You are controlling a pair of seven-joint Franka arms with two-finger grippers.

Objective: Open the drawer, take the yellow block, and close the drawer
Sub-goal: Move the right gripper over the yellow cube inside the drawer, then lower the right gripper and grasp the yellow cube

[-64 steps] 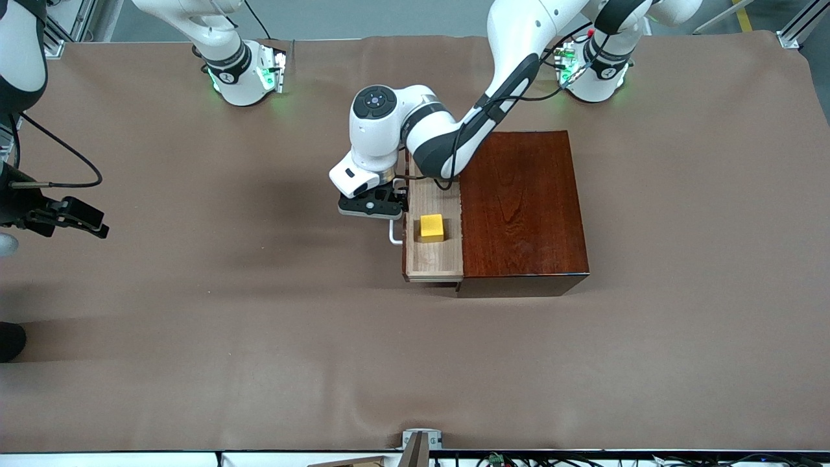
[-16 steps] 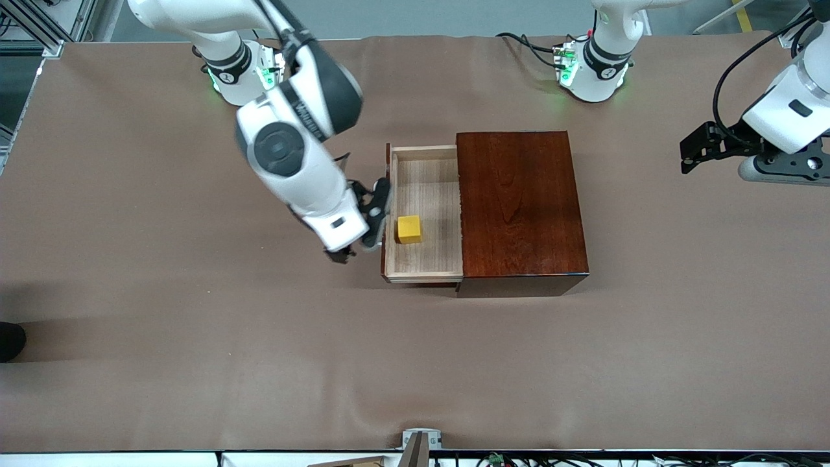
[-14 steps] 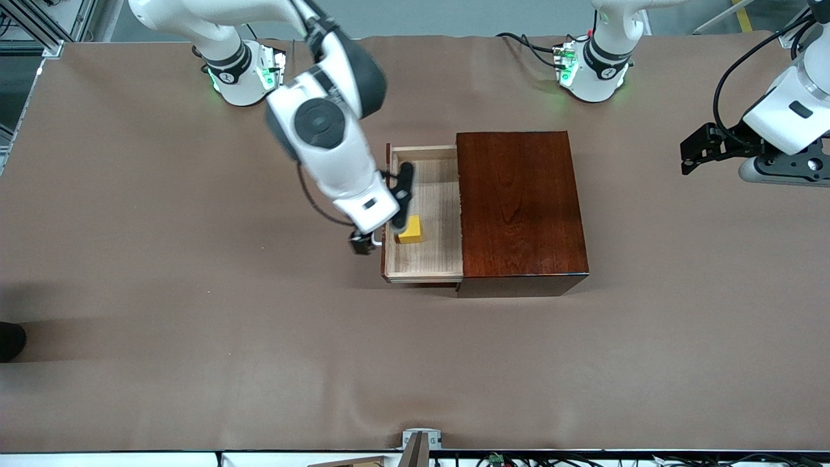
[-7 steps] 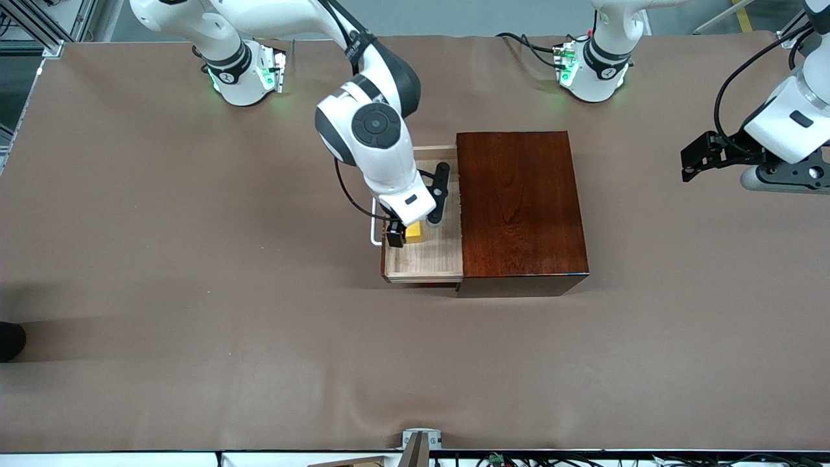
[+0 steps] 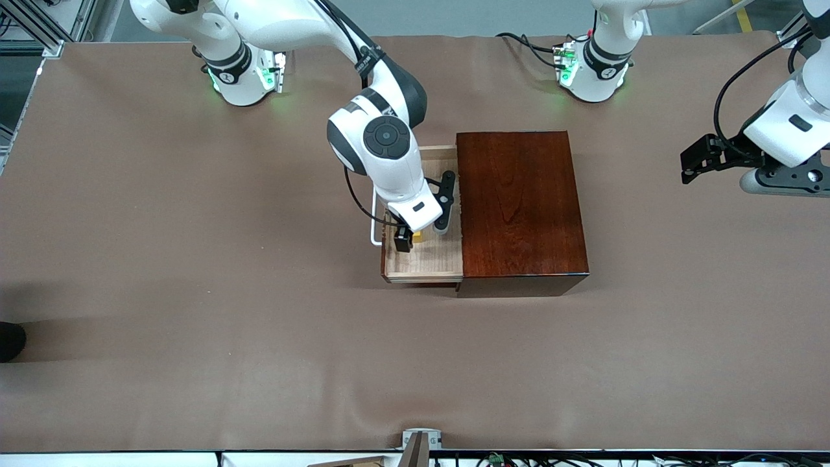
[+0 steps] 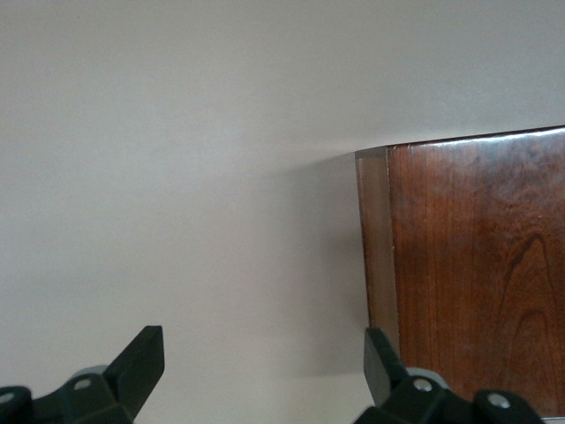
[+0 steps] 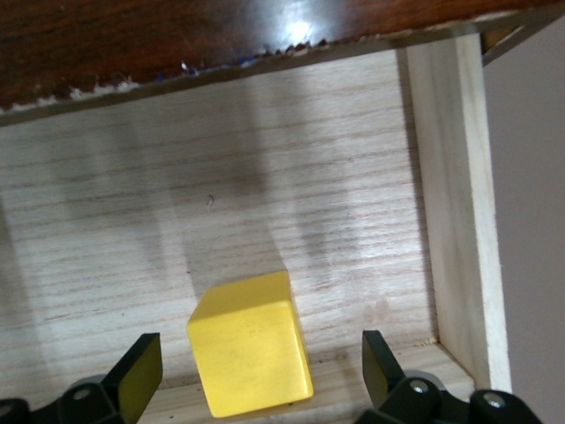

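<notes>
The drawer (image 5: 425, 261) stands pulled out of the dark mahogany box (image 5: 522, 207), and its white handle (image 5: 374, 231) faces the right arm's end of the table. The yellow block (image 5: 419, 237) sits on the drawer's floor near the drawer front. My right gripper (image 5: 423, 233) is open and down in the drawer. In the right wrist view the yellow block (image 7: 252, 346) lies between the right gripper's two fingers (image 7: 137, 367) with gaps on both sides. My left gripper (image 5: 690, 167) is open and empty, and waits above the table at the left arm's end.
The left wrist view shows the left gripper (image 6: 263, 367) over bare table beside a corner of the box (image 6: 477, 265). The brown table cover (image 5: 194, 292) spreads all round the box. A metal bracket (image 5: 420, 441) sits at the table's near edge.
My right gripper has moved a long way across the table to the drawer and come down so that its fingers straddle the yellow block. The left arm has risen and moved away from the drawer.
</notes>
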